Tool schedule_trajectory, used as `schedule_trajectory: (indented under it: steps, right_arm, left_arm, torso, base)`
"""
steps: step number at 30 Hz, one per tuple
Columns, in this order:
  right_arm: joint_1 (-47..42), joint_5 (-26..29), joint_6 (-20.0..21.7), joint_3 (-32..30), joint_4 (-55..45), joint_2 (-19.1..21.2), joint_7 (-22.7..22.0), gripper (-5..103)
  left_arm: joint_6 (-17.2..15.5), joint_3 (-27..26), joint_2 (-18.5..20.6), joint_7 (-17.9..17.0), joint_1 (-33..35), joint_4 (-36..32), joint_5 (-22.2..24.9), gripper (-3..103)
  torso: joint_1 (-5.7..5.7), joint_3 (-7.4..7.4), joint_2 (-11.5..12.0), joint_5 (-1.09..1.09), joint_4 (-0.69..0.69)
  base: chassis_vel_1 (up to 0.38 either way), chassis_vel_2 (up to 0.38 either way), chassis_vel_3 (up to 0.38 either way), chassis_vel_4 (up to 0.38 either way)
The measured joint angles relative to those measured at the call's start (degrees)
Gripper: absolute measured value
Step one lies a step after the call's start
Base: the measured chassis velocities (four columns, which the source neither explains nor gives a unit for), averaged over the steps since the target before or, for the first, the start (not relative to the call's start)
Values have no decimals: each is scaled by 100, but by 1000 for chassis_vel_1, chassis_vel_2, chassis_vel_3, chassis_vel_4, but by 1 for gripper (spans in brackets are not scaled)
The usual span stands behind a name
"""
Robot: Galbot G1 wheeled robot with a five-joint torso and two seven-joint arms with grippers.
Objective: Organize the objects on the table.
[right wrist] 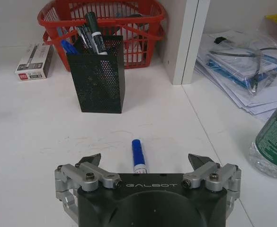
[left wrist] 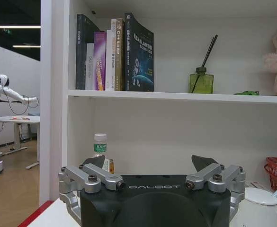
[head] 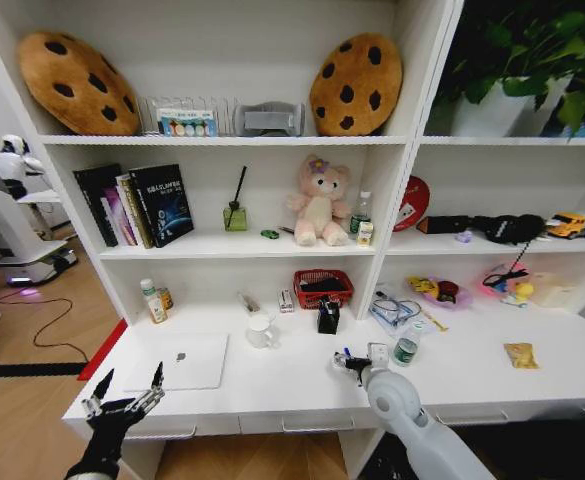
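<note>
My right gripper (head: 350,362) hovers open low over the white table (head: 302,395), in front of the black mesh pen holder (head: 328,316). In the right wrist view a blue-capped pen (right wrist: 138,155) lies on the table between the spread fingers of the right gripper (right wrist: 145,160). The pen holder (right wrist: 99,73) stands beyond it with several pens inside. A green-labelled bottle (head: 405,350) stands just right of the gripper. The silver laptop (head: 187,360) lies shut at the left. My left gripper (head: 127,392) is open at the table's front left corner, holding nothing. A tiny green toy car (head: 270,234) sits on the shelf.
A red basket (head: 323,287) and a small box (right wrist: 33,61) sit behind the pen holder. A white mug (head: 260,330) stands right of the laptop. Papers and cables (right wrist: 242,52) lie past the shelf divider (right wrist: 188,38). Small bottles (head: 154,300) stand at the back left.
</note>
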State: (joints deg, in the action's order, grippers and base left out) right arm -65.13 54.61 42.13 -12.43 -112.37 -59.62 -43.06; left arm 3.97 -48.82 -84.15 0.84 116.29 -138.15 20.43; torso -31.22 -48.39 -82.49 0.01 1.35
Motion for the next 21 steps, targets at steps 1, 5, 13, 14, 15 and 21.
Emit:
schedule_trajectory:
  steps: [1,5,13,14,15,21]
  right_arm:
    - [77,98,26,3,69,-1,39,100]
    - [231,396,38,2,240,-34,56,98]
    - [334,437,37,-6,444,-21,195,68]
    - [334,437,37,-6,444,-21,195,68]
    - [352,436,35,-4,478,-16,215,62]
    - [423,436,24,0,574,19,438,48]
  left_arm:
    - [0,0,0,0,0,0,0,100]
    - [0,0,0,0,0,0,0,100]
    - [0,0,0,0,0,0,0,100]
    - [0,0,0,0,0,0,0,100]
    - [0,0,0,0,0,0,0,100]
    - [0,0,0,0,1,0,0,100]
  torso:
    - [0,0,0,0,-1]
    - [0,0,0,0,-1]
    - [0,0,0,0,-1]
    - [0,0,0,0,-1]
    - [0,0,0,-1,0]
    - [0,0,0,-1,-1]
  base:
    - [0,0,0,0]
    - [0,0,0,0]
    - [0,0,0,0]
    - [0,0,0,0]
    - [0,0,0,0]
    - [0,0,0,0]
